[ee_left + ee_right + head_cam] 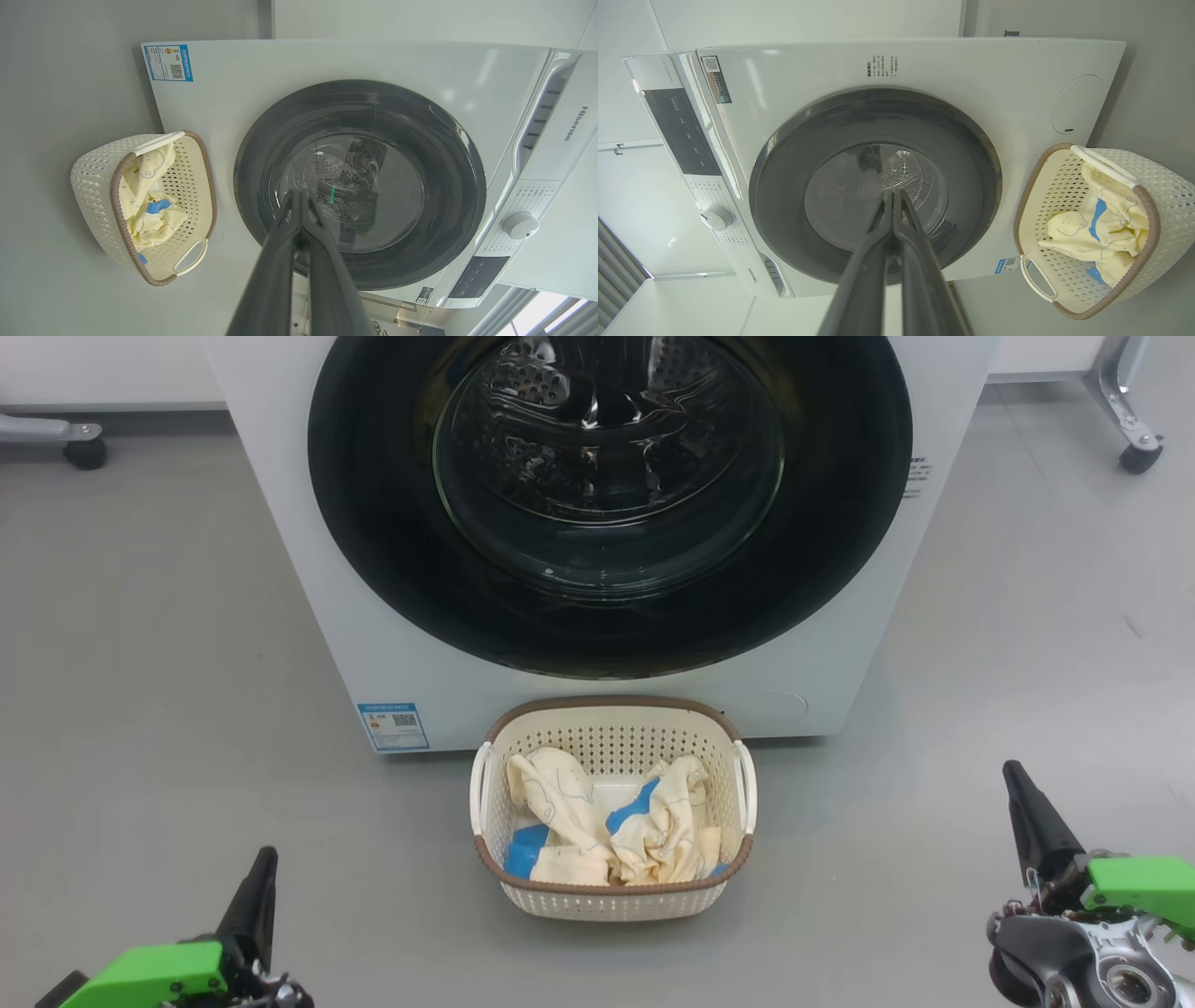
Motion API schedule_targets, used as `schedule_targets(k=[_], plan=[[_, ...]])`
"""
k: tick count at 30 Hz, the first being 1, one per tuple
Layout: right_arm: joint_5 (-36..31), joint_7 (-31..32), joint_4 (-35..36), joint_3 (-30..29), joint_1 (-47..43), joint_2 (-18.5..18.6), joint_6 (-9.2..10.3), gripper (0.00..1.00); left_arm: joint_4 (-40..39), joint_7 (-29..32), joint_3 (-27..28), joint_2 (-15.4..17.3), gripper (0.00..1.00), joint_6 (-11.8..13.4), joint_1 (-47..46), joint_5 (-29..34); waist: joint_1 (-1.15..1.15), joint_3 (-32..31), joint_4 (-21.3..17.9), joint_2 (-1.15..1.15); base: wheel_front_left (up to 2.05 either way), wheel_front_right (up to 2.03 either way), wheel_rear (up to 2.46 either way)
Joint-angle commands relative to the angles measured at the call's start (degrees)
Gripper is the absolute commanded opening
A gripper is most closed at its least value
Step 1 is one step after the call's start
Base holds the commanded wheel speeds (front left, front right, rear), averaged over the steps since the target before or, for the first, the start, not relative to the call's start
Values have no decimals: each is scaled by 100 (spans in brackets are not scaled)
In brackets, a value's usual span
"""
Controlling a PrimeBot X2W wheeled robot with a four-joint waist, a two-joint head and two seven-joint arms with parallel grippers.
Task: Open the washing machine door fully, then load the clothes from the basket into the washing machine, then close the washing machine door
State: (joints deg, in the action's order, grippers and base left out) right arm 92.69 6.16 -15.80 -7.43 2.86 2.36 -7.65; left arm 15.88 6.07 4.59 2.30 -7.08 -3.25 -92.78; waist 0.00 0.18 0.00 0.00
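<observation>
Door (840,569) shut on the washing machine (308,616), basket (611,901) of clothes (653,831) just in front. Our left gripper (264,863) and right gripper (1019,784) wait near, jaws pressed closed, empty. We'd part one pair, catch the door's rim, and swing it wide.

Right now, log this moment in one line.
door closed | clothes in basket | left gripper shut, empty | right gripper shut, empty
</observation>
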Motion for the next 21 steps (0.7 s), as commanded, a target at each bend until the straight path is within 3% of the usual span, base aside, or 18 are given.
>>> schedule_targets(k=[1, 21], plan=[[-52, 33, 178, 91, 332, 52, 16, 0, -185, 42, 193, 58, 0, -41, -293, 61, 0, 0, 0, 0, 0, 0, 0], [-52, 33, 178, 92, 332, 52, 16, 0, -185, 41, 193, 58, 0, -41, -293, 60, 0, 0, 0, 0, 0, 0, 0]])
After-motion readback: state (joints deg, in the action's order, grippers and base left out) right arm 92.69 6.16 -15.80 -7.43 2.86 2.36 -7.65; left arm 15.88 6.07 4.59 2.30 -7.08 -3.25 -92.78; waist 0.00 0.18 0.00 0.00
